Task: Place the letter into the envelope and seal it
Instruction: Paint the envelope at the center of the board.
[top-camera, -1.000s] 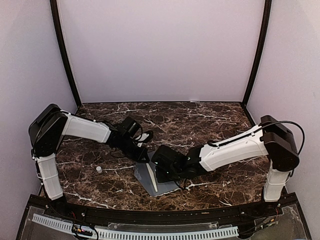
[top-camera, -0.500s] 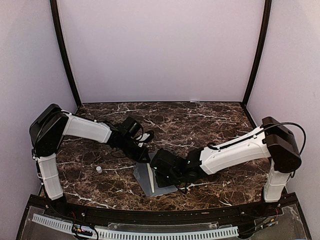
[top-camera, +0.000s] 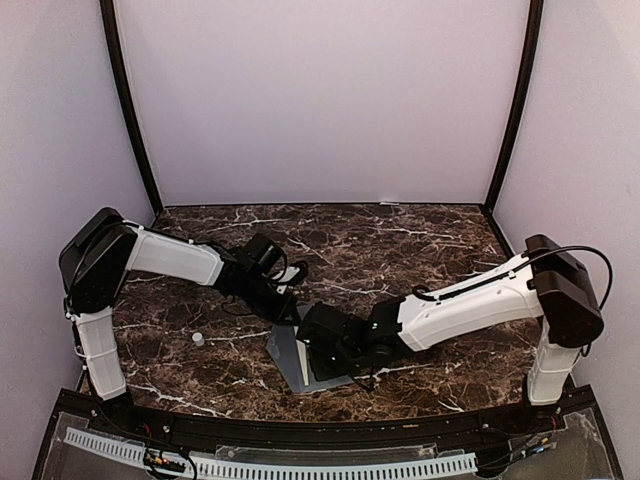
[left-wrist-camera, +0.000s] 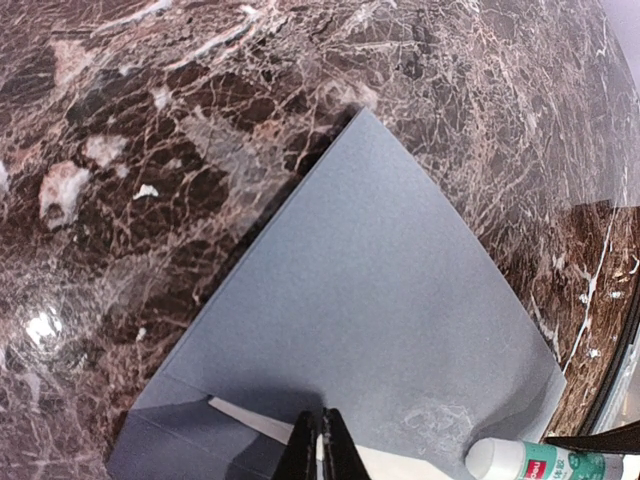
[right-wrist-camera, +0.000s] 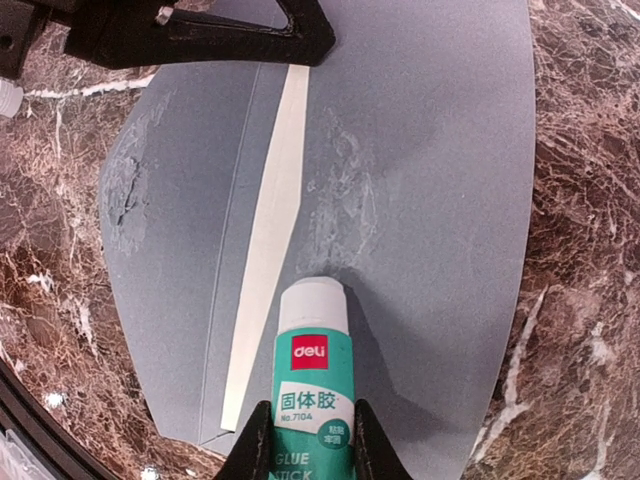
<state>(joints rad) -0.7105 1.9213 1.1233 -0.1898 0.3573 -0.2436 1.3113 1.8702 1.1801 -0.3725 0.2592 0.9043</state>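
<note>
The grey-blue envelope (top-camera: 288, 355) lies flat on the marble near the front edge. The letter (right-wrist-camera: 273, 235) shows only as a narrow cream strip at the envelope's (right-wrist-camera: 430, 200) opening; the rest is hidden inside. My right gripper (right-wrist-camera: 312, 432) is shut on a green glue stick (right-wrist-camera: 313, 360), whose white tip touches the envelope beside shiny glue smears. My left gripper (left-wrist-camera: 322, 425) is shut, its tips down on the envelope (left-wrist-camera: 370, 290) at the cream strip (left-wrist-camera: 245, 418). From above, the left gripper (top-camera: 291, 313) and right gripper (top-camera: 312, 347) meet over the envelope.
A small white cap (top-camera: 198, 339) lies on the marble left of the envelope. The table's front rail (top-camera: 300, 425) runs close to the envelope's near edge. The left arm's black fingers (right-wrist-camera: 200, 40) cross the top of the right wrist view.
My right arm has slid a little toward the front edge over the envelope with the glue stick. The left arm has stayed where it was.
</note>
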